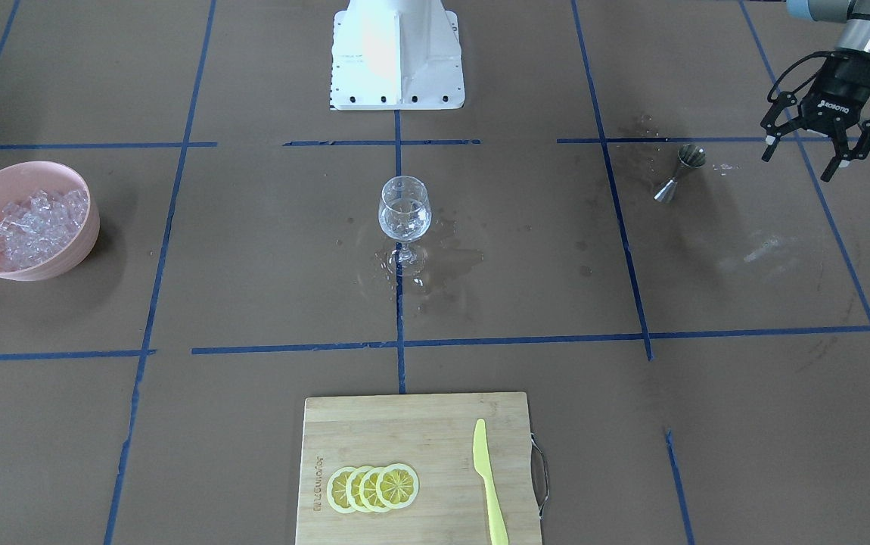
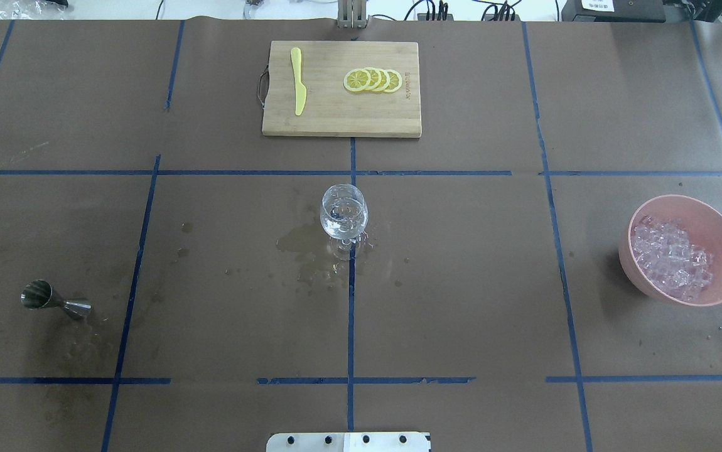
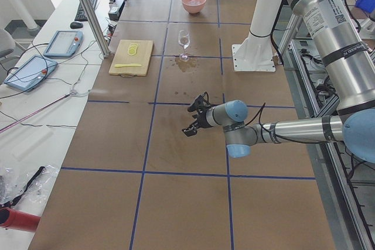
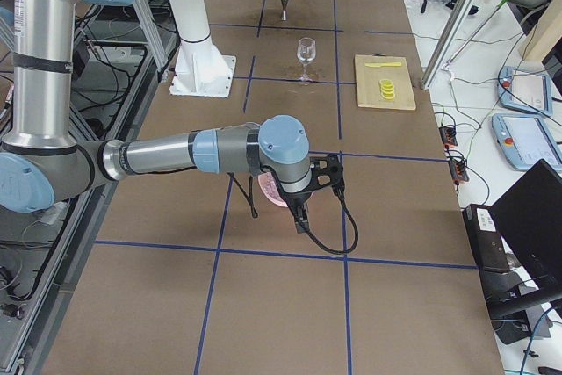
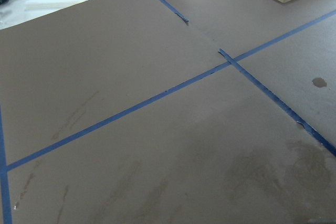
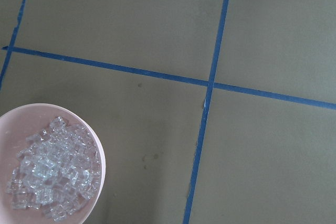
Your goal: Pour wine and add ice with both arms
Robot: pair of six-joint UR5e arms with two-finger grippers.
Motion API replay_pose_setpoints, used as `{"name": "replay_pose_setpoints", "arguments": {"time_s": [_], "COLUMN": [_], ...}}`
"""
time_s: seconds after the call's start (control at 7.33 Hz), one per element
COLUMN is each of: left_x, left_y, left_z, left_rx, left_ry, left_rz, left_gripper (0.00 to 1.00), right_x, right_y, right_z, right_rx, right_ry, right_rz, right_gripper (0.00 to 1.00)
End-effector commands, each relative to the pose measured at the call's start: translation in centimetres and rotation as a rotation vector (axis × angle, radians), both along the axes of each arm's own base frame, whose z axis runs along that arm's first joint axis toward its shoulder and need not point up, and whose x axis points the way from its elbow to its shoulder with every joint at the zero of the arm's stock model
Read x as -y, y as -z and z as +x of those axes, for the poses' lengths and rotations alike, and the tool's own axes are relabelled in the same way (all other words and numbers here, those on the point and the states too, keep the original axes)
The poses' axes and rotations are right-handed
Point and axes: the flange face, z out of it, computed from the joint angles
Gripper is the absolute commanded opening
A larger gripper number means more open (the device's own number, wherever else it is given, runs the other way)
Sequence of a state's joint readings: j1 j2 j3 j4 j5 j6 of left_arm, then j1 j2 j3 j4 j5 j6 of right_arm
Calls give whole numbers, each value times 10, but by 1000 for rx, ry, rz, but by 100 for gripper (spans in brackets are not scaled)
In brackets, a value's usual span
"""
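The wine glass [image 1: 405, 216] stands upright at the table's middle, also in the overhead view [image 2: 343, 216], with a little clear wine [image 1: 405, 225] in its bowl. A steel jigger [image 1: 681, 174] stands upright on my left side. My left gripper [image 1: 800, 163] hangs open and empty above the table, just beyond the jigger. The ice [image 1: 38, 219] lies piled in a pink bowl [image 1: 64, 261] on my right side, also in the right wrist view [image 6: 100, 156]. My right gripper [image 4: 307, 204] shows only in the exterior right view, over the bowl; it is open.
A wooden cutting board [image 1: 405, 424] at the far edge holds several lemon slices [image 1: 373, 488] and a yellow knife [image 1: 488, 481]. A wet patch [image 1: 435, 269] spreads around the glass's foot. The white pedestal [image 1: 397, 53] stands at the robot's side.
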State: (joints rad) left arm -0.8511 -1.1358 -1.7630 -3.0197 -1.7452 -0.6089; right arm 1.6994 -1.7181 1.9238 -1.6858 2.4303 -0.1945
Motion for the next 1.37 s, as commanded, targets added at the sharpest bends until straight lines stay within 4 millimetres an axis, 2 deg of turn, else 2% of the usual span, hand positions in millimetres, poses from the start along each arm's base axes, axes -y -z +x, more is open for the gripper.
{"name": "replay_pose_setpoints", "arguments": {"time_s": [0.0,0.14,0.41,0.55,0.68,0.82,0.96,1.23], "left_x": [46,60,109,123,147,167,182,202], "left_y": [19,20,42,41,60,87,103,120], "left_z": [2,-9,-41,-62,-75,-77,-77,-98], "left_rx": [13,13,-4,37,39,22,28,22], "left_ry": [-22,-31,-43,-30,-31,-64,-60,1], "left_rz": [-52,-110,-211,-238,-269,-312,-358,-383], "left_gripper": [99,99,99,99,99,99,99,99], "right_x": [0,0,1,5,9,14,23,38], "right_y": [4,4,4,9,16,21,30,46], "right_z": [-1,-1,-5,-10,-17,-27,-37,-70], "right_rx": [1,3,4,4,2,1,4,16], "right_ry": [-10,-9,1,14,31,53,61,63], "right_rz": [-3,-3,-5,8,21,31,31,-15], "right_gripper": [100,100,100,100,100,100,100,100]}}
